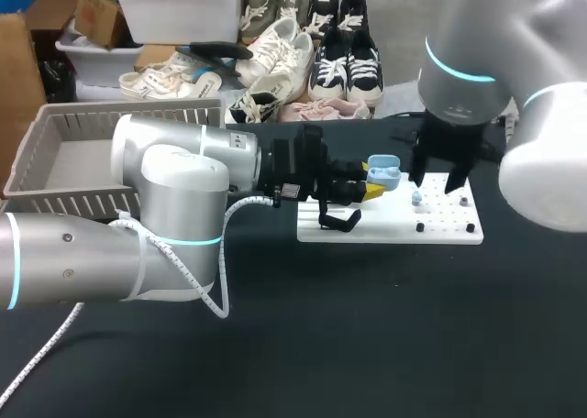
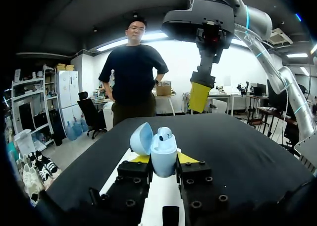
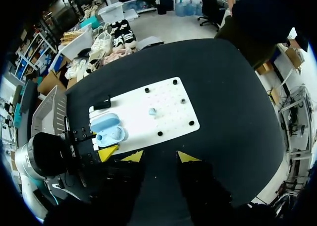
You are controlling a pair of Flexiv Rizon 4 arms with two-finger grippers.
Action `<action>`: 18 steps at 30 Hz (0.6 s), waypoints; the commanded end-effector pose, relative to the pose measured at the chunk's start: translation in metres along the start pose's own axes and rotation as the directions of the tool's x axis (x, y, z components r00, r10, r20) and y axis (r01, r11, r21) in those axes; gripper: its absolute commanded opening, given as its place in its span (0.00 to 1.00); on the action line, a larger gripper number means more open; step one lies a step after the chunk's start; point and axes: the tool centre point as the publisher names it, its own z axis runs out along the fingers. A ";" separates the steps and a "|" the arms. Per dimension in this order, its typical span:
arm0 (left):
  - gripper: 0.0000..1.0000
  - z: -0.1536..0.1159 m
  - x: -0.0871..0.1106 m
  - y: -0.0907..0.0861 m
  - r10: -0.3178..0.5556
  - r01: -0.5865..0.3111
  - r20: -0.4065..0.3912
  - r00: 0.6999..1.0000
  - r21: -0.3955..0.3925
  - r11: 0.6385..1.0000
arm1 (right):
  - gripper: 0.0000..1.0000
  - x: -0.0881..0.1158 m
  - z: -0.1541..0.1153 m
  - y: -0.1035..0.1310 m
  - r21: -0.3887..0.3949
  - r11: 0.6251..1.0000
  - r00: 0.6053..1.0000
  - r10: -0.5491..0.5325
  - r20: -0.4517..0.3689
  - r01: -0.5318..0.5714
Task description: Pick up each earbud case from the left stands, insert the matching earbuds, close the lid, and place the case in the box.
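Roughly halfway: open case [image 2: 163,154] clamped in left claw [image 2: 163,158] over the board [image 1: 390,227] by the worktop's far edge, one earbud seated, second earbud [image 3: 152,111] loose ahead of spread right claw [image 3: 160,157], lid-closing and box [image 1: 55,194] not yet done.

Left tool [image 1: 375,182] reaches level, clamped on the case [image 2: 163,151]; right tool [image 3: 159,157] hangs open.

Looking down on a black table [image 1: 367,326]. Finding a white board [image 1: 394,227] lying flat on it, right of the middle, holding a few black pegs [image 1: 419,226]. Finding a grey slatted box [image 1: 55,161] sitting at its far left, well apart from the board.
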 end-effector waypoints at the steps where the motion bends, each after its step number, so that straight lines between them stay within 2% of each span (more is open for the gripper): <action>1: 0.00 0.000 0.000 0.000 0.000 0.000 0.001 1.000 -0.002 1.000 | 0.37 0.003 0.003 -0.008 -0.030 1.000 0.999 0.011 0.050 -0.009; 10: 0.00 0.000 0.000 0.000 0.000 0.000 0.001 1.000 -0.002 1.000 | 0.37 0.002 0.010 -0.009 -0.020 1.000 0.999 0.010 0.038 -0.010; 18: 0.00 -0.012 0.003 0.002 0.003 -0.003 0.003 1.000 -0.001 1.000 | 0.38 0.000 0.015 -0.011 -0.022 0.999 0.999 0.028 0.025 -0.028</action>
